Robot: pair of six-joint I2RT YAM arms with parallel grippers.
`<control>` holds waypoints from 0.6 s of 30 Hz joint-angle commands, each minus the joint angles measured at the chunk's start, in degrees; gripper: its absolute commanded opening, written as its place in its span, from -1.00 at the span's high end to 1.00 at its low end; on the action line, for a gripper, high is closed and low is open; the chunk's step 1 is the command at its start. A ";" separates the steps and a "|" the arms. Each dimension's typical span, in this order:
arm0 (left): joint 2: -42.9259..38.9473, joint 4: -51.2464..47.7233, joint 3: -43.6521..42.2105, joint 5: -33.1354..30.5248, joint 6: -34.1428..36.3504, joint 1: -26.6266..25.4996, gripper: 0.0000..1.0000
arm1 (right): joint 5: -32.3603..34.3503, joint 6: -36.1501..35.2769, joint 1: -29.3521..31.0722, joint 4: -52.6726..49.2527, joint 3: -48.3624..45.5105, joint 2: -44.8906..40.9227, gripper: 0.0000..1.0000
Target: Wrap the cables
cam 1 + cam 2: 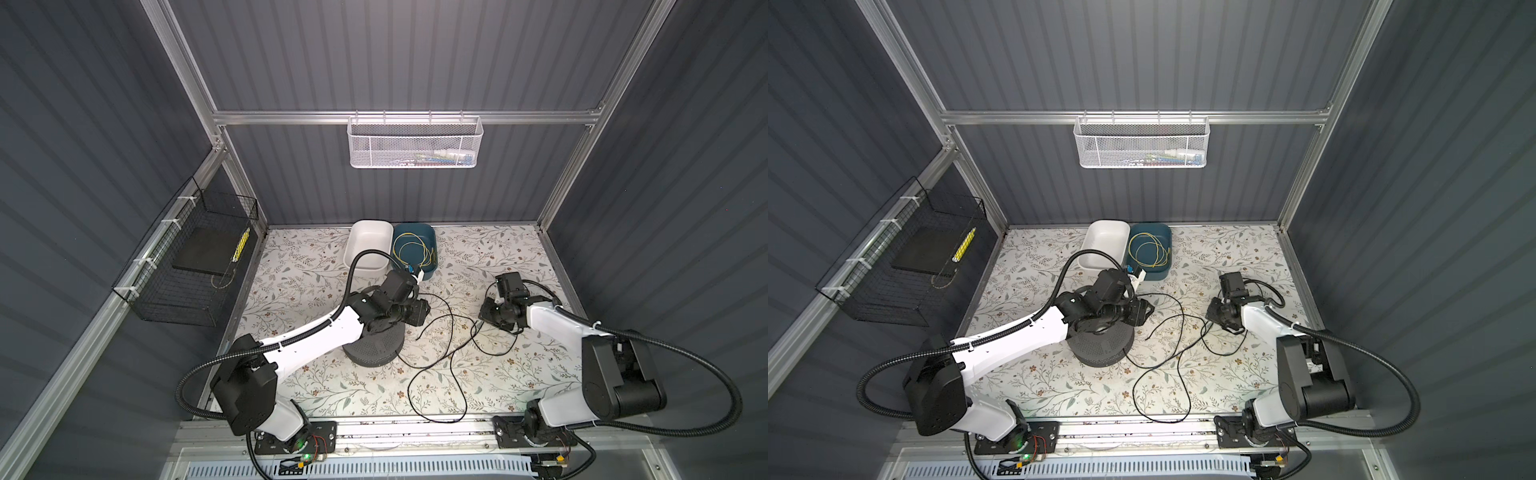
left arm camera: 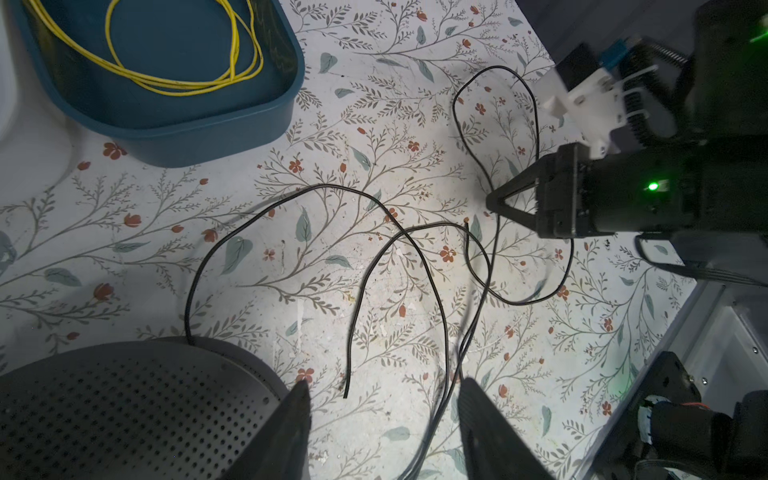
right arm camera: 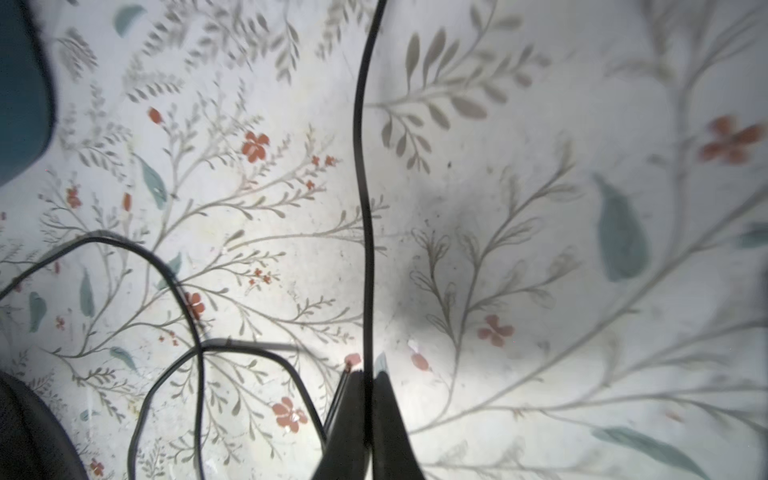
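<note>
cable, pinched — between right gripper tips

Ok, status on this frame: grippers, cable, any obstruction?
Right gripper shut on black cable. Left gripper open, strands lying below its jaws. Cable sprawled in loose loops, unwrapped. Grey perforated dome close by, cable meeting its edge.

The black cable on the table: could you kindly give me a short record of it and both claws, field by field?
black cable: loose loops sprawled on the floral table
right claw: shut on the black cable
left claw: open, over cable strands, gripping nothing
teal bin: holds a yellow wire coil
wrapping: not yet done
</note>
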 commanded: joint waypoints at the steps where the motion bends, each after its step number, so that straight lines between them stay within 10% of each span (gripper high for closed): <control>1: -1.31 -2.41 0.94 -2.52 2.34 0.03 -0.16 | 5.26 -3.09 0.03 -6.91 9.04 -6.77 1.00; 12: -1.02 -1.91 3.11 -0.52 3.11 0.03 -0.17 | 7.86 -8.39 -1.79 -20.66 48.59 -5.37 1.00; 18: -0.15 4.58 3.48 7.11 4.79 -0.56 -0.53 | 6.68 -7.84 -3.06 -22.99 58.67 -2.44 1.00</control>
